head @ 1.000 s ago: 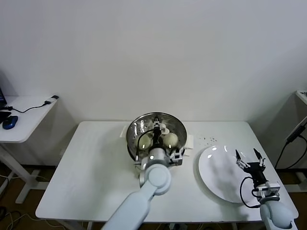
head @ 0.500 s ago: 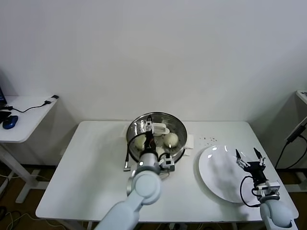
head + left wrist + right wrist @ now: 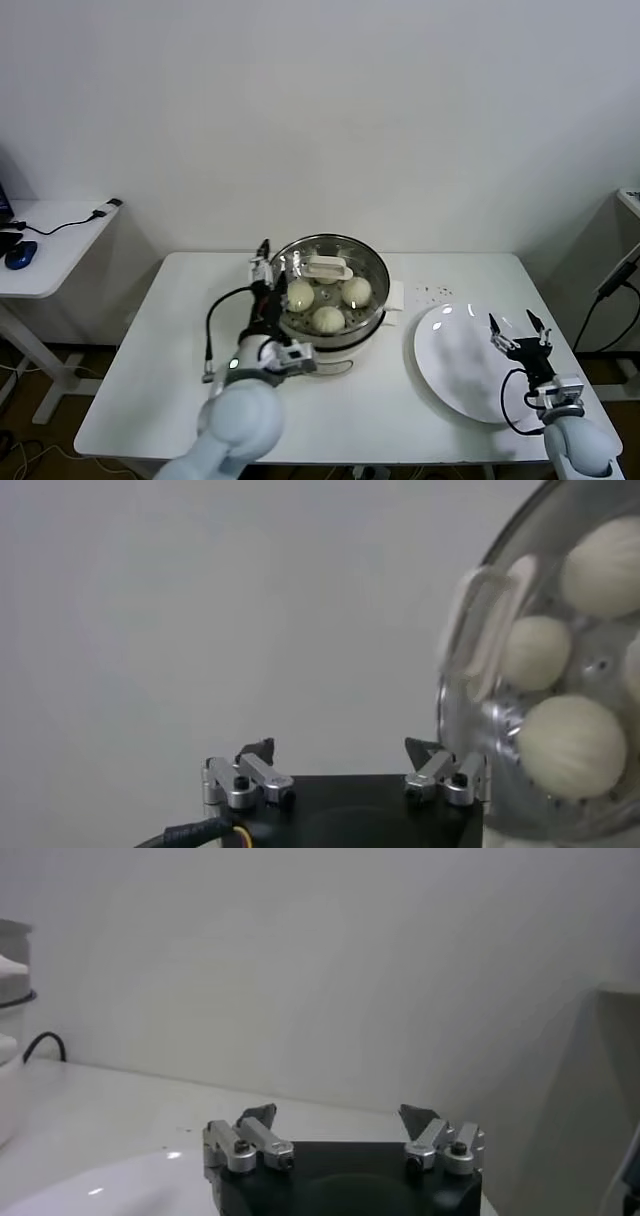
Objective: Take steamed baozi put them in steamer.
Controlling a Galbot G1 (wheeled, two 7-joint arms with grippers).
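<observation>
Four steamed baozi [image 3: 328, 318] visible in the steamer [image 3: 372, 270], smooth cream domes on the perforated steel floor; a white oblong handle [image 3: 328, 267] sits on the steamer's clear lid. Steamer is a round shiny steel basket, mid-table toward the back edge. Left gripper [image 3: 263, 262] hovers just beside the steamer's left rim, jaws released, holding nothing; its black cable loops over the table [image 3: 160, 370]. Right gripper [image 3: 518, 334] sits over the flat white plate [image 3: 450, 370] near the table's right edge, jaws spread wide, nothing in them. Dark specks [image 3: 432, 291] on the tabletop behind the plate. Small side desk [image 3: 50, 250] well apart on the left.
</observation>
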